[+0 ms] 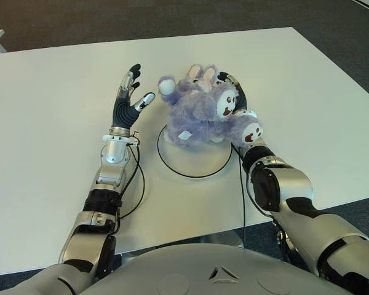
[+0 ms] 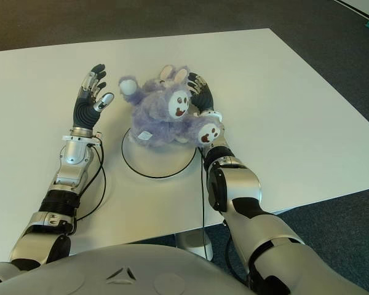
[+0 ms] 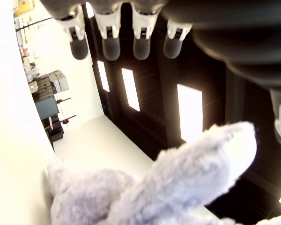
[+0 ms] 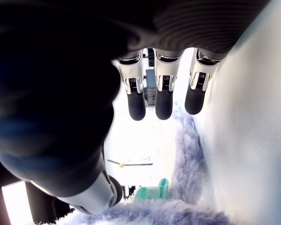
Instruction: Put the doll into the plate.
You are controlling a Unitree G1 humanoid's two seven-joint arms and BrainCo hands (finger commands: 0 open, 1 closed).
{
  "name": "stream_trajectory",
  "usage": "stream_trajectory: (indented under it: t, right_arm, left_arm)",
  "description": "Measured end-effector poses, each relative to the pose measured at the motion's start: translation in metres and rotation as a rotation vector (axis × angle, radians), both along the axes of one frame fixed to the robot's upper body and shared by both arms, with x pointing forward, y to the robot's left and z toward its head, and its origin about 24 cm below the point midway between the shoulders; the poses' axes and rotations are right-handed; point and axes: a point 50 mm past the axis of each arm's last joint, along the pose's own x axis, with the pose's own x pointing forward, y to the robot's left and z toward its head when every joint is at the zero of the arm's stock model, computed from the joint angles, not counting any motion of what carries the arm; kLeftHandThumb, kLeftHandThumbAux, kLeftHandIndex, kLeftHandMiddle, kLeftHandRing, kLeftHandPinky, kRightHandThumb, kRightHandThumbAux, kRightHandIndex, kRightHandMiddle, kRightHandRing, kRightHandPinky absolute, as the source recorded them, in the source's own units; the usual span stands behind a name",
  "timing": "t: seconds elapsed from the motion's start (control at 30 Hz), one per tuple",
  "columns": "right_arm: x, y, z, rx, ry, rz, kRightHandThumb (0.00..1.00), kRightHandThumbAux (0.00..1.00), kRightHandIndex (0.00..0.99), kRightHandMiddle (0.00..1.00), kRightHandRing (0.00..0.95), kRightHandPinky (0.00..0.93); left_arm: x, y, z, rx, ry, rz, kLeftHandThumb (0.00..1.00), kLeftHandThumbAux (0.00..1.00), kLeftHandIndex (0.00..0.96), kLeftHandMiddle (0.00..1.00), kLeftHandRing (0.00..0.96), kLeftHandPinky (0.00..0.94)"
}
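Observation:
A purple plush doll (image 1: 200, 110) with white faces lies on the white, dark-rimmed plate (image 1: 197, 158), covering its far half. My left hand (image 1: 130, 98) stands upright just left of the doll, fingers spread, a small gap between them. In the left wrist view its fingertips (image 3: 110, 44) are straight, with the doll's fur (image 3: 178, 187) in front of the palm. My right hand (image 1: 237, 92) is at the doll's right side, its fingers (image 4: 163, 101) extended alongside the fur (image 4: 187, 154) and not curled around it.
The white table (image 1: 61, 110) spreads wide on both sides. Black cables (image 1: 137, 184) run along both forearms near the plate. The table's front edge is close to my body, and dark floor lies beyond its far and right edges.

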Motion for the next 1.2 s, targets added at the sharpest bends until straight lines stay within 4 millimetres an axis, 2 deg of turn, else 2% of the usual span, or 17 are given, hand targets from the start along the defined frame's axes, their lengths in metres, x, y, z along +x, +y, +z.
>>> stream_trajectory:
  t: [0.1,0.4,1.2]
  right_arm:
    - [0.000,0.000,0.000,0.000,0.000,0.000,0.462,0.869,0.144,0.146,0.117,0.132]
    - [0.000,0.001,0.000,-0.002,-0.001,0.000,0.419,0.873,0.145,0.147,0.120,0.134]
    - [0.001,0.001,0.001,0.005,-0.004,-0.003,0.479,0.876,0.149,0.155,0.127,0.138]
  left_arm:
    - [-0.001,0.002,0.001,0.000,-0.012,0.006,0.000,0.389,0.000,0.073,0.018,0.000]
    - [-0.002,0.013,0.002,0.006,-0.027,0.037,0.000,0.359,0.000,0.067,0.022,0.000]
    - [0.002,0.031,-0.008,-0.138,0.078,0.150,0.000,0.402,0.027,0.087,0.036,0.000]
